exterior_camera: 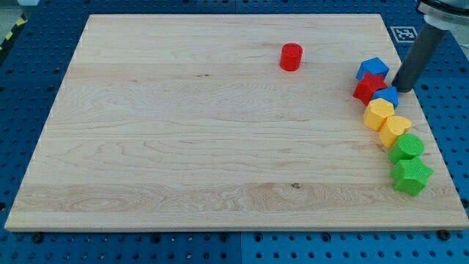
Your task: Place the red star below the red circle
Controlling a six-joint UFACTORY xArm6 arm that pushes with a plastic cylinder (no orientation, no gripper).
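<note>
While tool tip (401,89) touches blue block (386,95), wooden board (183,147) on blue pegboard (44,249), grasp indiscernible

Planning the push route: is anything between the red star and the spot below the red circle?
Nothing visible: the board left of the red star toward the red circle is bare. My tip sits right of the star, by a blue block.

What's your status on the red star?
My tip at right edge, beside small blue block. Red star block unmoved, packed among blue cube and neighbours. Red circle block stands alone, upper centre.
</note>
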